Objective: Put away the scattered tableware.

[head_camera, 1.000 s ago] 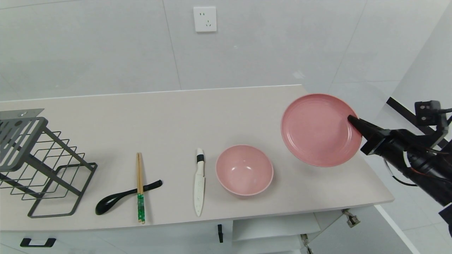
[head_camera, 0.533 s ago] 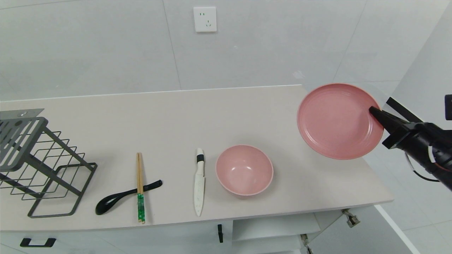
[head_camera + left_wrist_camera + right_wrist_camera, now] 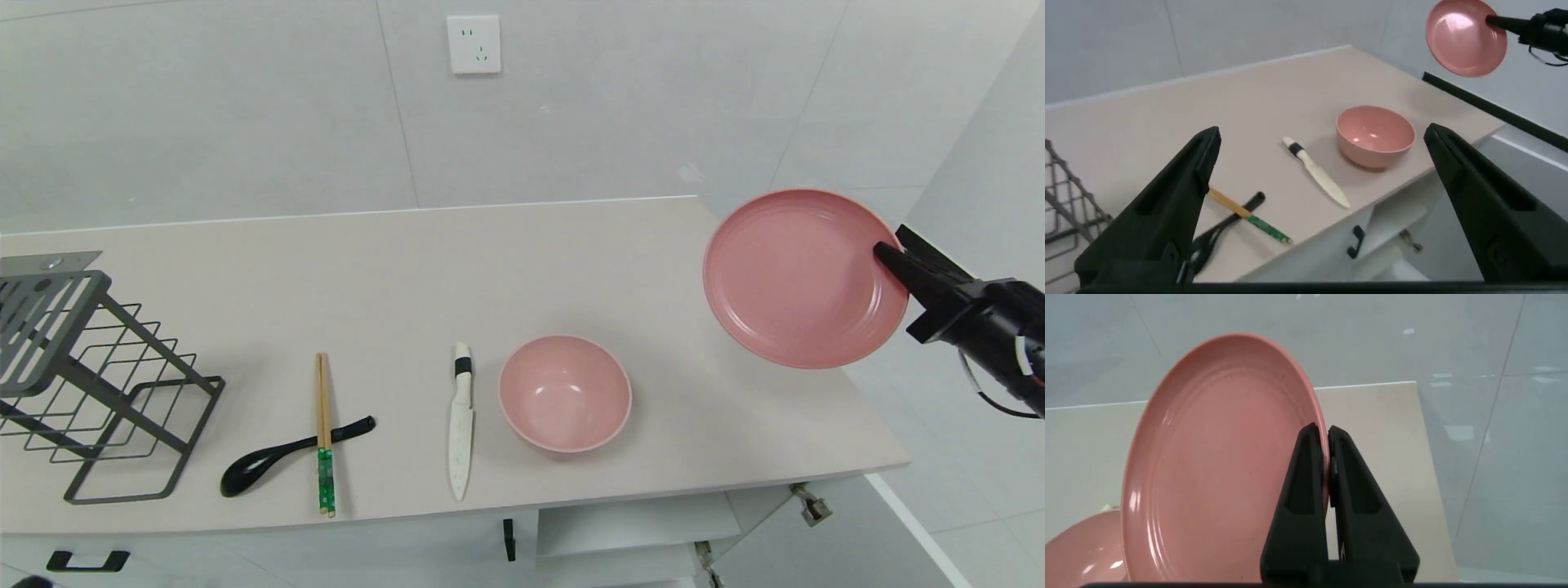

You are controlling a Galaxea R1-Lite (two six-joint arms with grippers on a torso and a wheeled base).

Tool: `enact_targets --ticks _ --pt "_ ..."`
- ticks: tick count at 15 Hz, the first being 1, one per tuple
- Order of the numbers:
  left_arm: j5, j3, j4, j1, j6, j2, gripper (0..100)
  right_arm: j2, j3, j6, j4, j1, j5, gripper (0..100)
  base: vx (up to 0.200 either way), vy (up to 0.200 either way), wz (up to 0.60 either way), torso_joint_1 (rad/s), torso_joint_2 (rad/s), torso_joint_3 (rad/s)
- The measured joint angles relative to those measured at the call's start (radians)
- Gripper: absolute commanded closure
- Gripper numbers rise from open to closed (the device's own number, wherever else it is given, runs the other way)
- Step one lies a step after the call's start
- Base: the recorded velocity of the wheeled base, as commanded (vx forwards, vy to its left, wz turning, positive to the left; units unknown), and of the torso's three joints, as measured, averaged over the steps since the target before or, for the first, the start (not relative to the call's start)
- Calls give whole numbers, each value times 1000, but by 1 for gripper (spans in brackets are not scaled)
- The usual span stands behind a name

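The right gripper (image 3: 883,251) is clamped on the right rim of the pink plate (image 3: 796,278), which hangs tilted in the air past the right end of the counter (image 3: 408,269); the left gripper (image 3: 1321,140) hovers off the counter's near left side with its fingers wide apart. The likely step is carrying the plate to the wire rack (image 3: 82,384) at the far left. A one-edge pinch may let the plate swing, so move slowly; pass well above the bowl (image 3: 565,394), knife (image 3: 461,420), chopsticks (image 3: 325,433) and spoon (image 3: 286,453); turn the plate upright before lowering it between the wires.
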Motion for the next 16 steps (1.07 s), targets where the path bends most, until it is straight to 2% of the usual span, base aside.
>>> enact_targets --ticks 1,3,5,7,8,9,11,12,13,16 --pt "-4 -8 -2 -9 -12 51 0 -1 -1 -9 0 -1 1 100 0 0 0 0 0 0" --pt "-9 -12 -3 -74 -19 153 0 -2 -3 -14 0 -2 1 100 0 0 0 0 0 0" --pt "-10 -21 -21 -199 -20 279 0 -7 -1 -15 0 -10 31 100 0 0 0 0 0 0" --pt "-9 -43 -107 -294 -20 410 0 -12 2 -19 0 -23 54 100 0 0 0 0 0 0" --pt "-6 -51 -194 -330 -20 491 0 -13 4 -19 0 -25 55 100 0 0 0 0 0 0" --pt "-3 -53 -276 -352 -20 561 0 -14 5 -20 0 -26 55 100 0 0 0 0 0 0" --pt "11 -39 -511 -385 -19 720 0 -14 7 -24 0 -27 56 100 0 0 0 0 0 0" --pt "19 -25 -589 -394 -20 774 0 -15 9 -26 0 -28 57 100 0 0 0 0 0 0" --pt "23 -10 -617 -401 -20 824 0 -17 9 -27 0 -29 57 100 0 0 0 0 0 0" --pt "35 -7 -624 -433 -20 909 0 -24 13 -27 0 -29 58 100 0 0 0 0 0 0"
